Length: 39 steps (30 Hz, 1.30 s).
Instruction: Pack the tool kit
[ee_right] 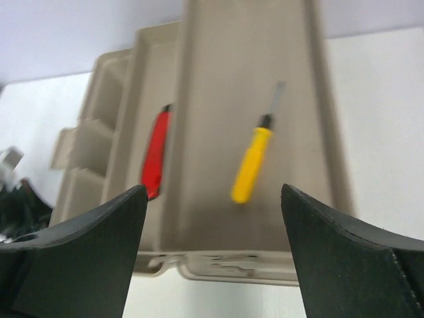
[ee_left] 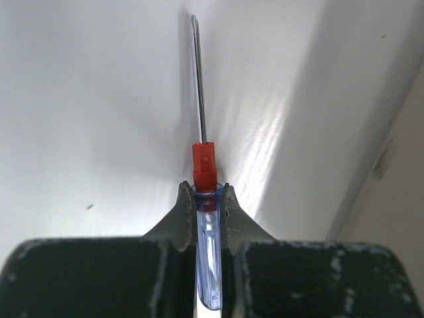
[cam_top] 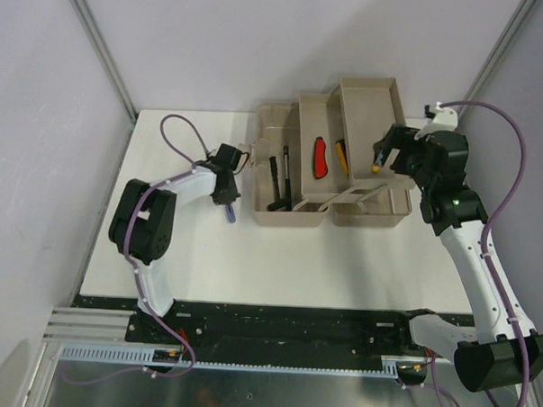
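left end effector (ee_left: 207, 197) gripping screwdriver (ee_left: 205, 160), just left of toolbox (cam_top: 289, 217)

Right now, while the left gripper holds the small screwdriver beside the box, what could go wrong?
1. The left gripper is shut on the screwdriver only at its smooth blue handle, so it may slip or twist when carried.
2. Its long thin shaft sticks out ahead and could catch on the toolbox wall.
3. The right gripper hangs open over the tray with the yellow screwdriver; the two arms might meet there.
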Motion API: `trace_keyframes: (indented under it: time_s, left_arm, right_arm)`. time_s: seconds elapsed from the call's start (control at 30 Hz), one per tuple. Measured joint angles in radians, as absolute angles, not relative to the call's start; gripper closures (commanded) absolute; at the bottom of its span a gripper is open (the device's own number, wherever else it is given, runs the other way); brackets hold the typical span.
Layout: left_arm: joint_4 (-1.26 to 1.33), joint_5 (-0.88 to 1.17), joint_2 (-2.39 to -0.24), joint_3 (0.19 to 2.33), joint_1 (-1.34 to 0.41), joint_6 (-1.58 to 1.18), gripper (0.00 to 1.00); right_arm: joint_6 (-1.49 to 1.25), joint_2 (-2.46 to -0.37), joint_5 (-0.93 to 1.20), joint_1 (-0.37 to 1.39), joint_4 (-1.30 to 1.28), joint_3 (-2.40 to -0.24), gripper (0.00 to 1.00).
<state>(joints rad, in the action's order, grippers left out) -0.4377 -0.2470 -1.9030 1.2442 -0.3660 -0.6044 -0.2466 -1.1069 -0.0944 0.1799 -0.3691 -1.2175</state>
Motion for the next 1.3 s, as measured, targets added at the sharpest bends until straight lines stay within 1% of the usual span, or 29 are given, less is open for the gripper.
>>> trace_keyframes:
  time_s: [0.17, 0.33, 0.43, 0.57, 0.77, 1.03, 1.3]
  left_arm:
    - [-0.519, -0.239, -1.758, 1.207, -0.322, -0.603, 1.0]
    - [-0.529, -0.186, -1.554, 1.232, -0.304, -0.604, 1.0]
    - [-0.523, -0.083, -1.501, 1.298, -0.307, -0.603, 1.0]
    - [-0.473, 0.094, -1.492, 1.357, -0.318, -0.604, 1.0]
    - [-0.345, 0.305, -1.472, 1.362, -0.366, -0.604, 1.0]
    - [-0.155, 0.455, -1.423, 1.362, -0.417, -0.638, 1.0]
    - [0.024, 0.535, -1.413, 1.319, -0.441, -0.719, 1.0]
  right_arm:
    - [-0.2, -1.108, 0.103, 0.257, -0.332, -1.217, 0.03]
    - [-0.206, -1.148, 0.308, 0.35, -0.258, -1.217, 0.01]
    - [-0.223, -1.201, 0.403, 0.424, -0.201, -1.217, 0.01]
    - [-0.287, -1.285, 0.511, 0.511, -0.108, -1.217, 0.02]
    - [-0.442, -1.378, 0.623, 0.553, 0.046, -1.217, 0.03]
    - [-0.537, -1.43, 0.642, 0.568, 0.113, -1.217, 0.09]
    - [-0.575, -1.473, 0.609, 0.57, 0.142, -1.217, 0.3]
